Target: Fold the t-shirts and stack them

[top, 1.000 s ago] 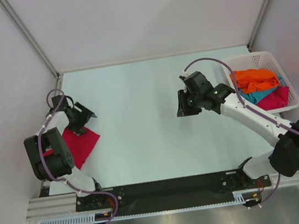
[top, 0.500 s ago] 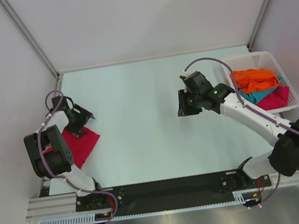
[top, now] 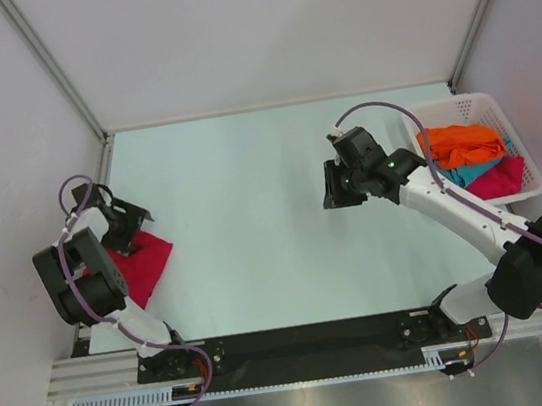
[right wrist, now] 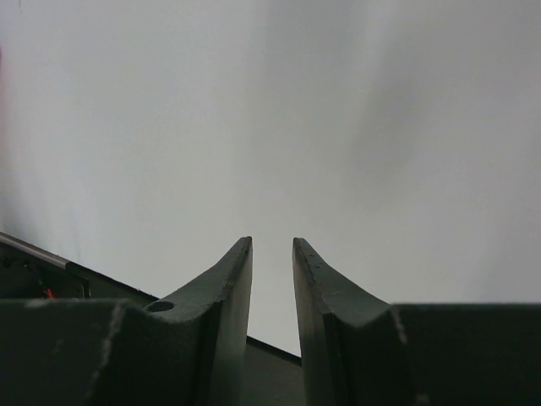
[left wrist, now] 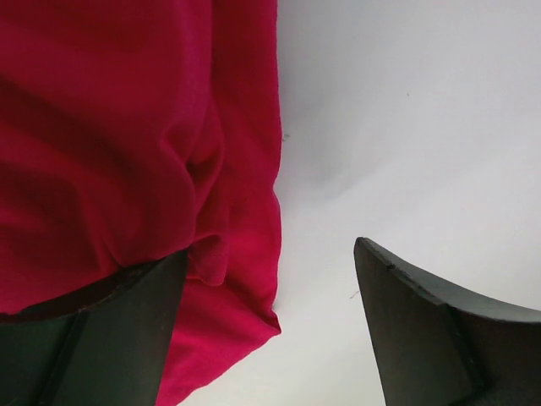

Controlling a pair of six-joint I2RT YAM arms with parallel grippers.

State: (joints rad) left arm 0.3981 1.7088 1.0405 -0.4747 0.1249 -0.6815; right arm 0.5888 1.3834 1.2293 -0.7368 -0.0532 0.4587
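A crimson red t-shirt (top: 147,266) lies folded on the table at the left, beside the left arm's base. My left gripper (top: 123,224) hangs over its far edge, jaws open wide. In the left wrist view the red t-shirt (left wrist: 127,152) fills the upper left, and one corner reaches between the open fingers of the left gripper (left wrist: 270,249) without being pinched. My right gripper (top: 332,186) hovers over bare table at centre right. In its wrist view the right gripper (right wrist: 272,241) shows a narrow empty gap. An orange t-shirt (top: 462,144) and a teal t-shirt (top: 469,173) lie in the basket.
The white slatted basket (top: 454,103) stands at the right edge of the table, and more crimson cloth (top: 502,179) lies in its near corner. Grey walls and metal posts close off the back and both sides. The black rail (top: 310,339) runs along the near edge.
My left gripper has swung left and slightly to the front, along the far edge of the red t-shirt, whose right corner has shifted a little left. The right arm has barely moved.
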